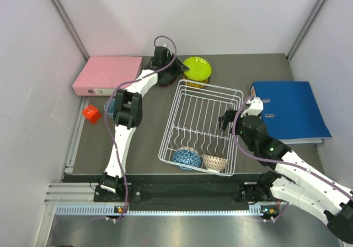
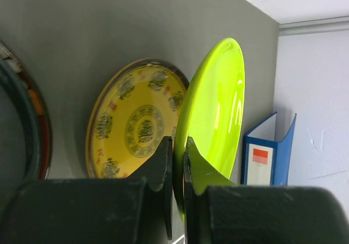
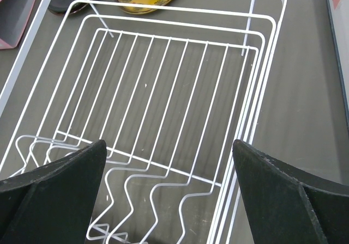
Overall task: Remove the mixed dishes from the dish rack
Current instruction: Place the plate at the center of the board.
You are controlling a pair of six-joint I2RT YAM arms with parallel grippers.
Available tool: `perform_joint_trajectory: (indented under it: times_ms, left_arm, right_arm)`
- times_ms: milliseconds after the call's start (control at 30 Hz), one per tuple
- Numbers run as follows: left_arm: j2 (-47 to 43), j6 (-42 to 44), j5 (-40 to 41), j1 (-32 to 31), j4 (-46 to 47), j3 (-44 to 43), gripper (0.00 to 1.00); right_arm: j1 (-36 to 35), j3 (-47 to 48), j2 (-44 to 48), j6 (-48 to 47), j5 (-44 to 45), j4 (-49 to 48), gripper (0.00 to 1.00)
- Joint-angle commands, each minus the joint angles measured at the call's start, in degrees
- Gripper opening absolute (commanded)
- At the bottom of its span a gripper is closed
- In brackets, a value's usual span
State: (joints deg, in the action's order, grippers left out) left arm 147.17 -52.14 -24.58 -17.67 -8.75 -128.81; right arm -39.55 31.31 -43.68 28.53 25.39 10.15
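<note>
My left gripper [image 1: 177, 69] reaches to the far end of the table and is shut on the rim of the lime green plate [image 1: 197, 68], holding it at a slight tilt. The yellow patterned plate [image 2: 136, 121] lies on the table just under it, with the dark red plate [image 2: 39, 125] to its left. The white wire dish rack [image 1: 210, 86] stands mid-table. A blue patterned bowl [image 1: 186, 159] and a beige patterned bowl [image 1: 215, 162] sit at its near end. My right gripper [image 1: 225, 120] hovers open and empty over the rack's right side [image 3: 25, 42]. A pale blue cup [image 1: 108, 105] shows partly behind the left arm.
A pink binder [image 1: 107, 75] lies at the far left and a blue binder [image 1: 289, 110] at the right, right of the rack. A small red cube [image 1: 91, 113] sits by the table's left edge. White walls close in the back and sides.
</note>
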Motion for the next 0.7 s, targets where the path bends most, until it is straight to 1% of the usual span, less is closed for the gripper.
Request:
perform_joint_trajectory:
  times_ms: [0, 67, 267, 300, 400, 433, 500, 600, 633, 667]
  left_arm:
    - [0.04, 0.29, 1.11, 0.09, -1.44, -1.97, 0.0]
    - [0.13, 0.37, 2.16, 0.09, -2.49, -1.79, 0.0]
    - [1.18, -1.12, 0.5, 0.09, -2.93, -1.7, 0.14]
    - [1.27, -1.12, 0.41, 0.09, -2.85, -1.62, 0.2]
    - [1.19, -1.21, 0.15, 0.09, -2.67, -1.62, 0.28]
    - [1.19, -1.3, 0.06, 0.09, -2.5, -1.7, 0.34]
    - [1.01, -1.3, -0.29, 0.09, -2.58, -1.79, 0.37]
    - [0.4, -0.6, 0.05, 0.09, -3.28, -1.79, 0.52]
    - [0.22, -0.07, 0.06, 0.09, -3.72, -1.97, 0.62]
    - [-0.04, 0.02, 0.23, 0.09, -4.25, -2.4, 0.67]
  right_arm:
    - [0.88, 1.56, 0.35, 0.03, -0.51, -2.16, 0.98]
    - [0.97, 1.47, 0.53, 0.03, -0.6, -2.07, 0.98]
    - [1.14, 1.12, 1.14, 0.03, -0.51, -1.8, 0.98]
    - [1.14, 1.12, 1.14, -0.06, -0.51, -1.72, 0.98]
    - [1.14, 0.77, 1.58, 0.21, -0.51, -1.63, 0.98]
    - [1.23, 0.68, 1.58, 0.21, -0.51, -1.63, 0.98]
    - [1.23, 0.59, 1.5, 0.12, -0.51, -1.63, 0.98]
    - [1.23, 0.68, 1.41, 0.12, -0.6, -1.63, 0.98]
    - [1.23, 0.6, 1.41, 0.12, -0.6, -1.71, 0.98]
    - [1.32, 0.59, 1.32, 0.12, -0.69, -1.8, 0.98]
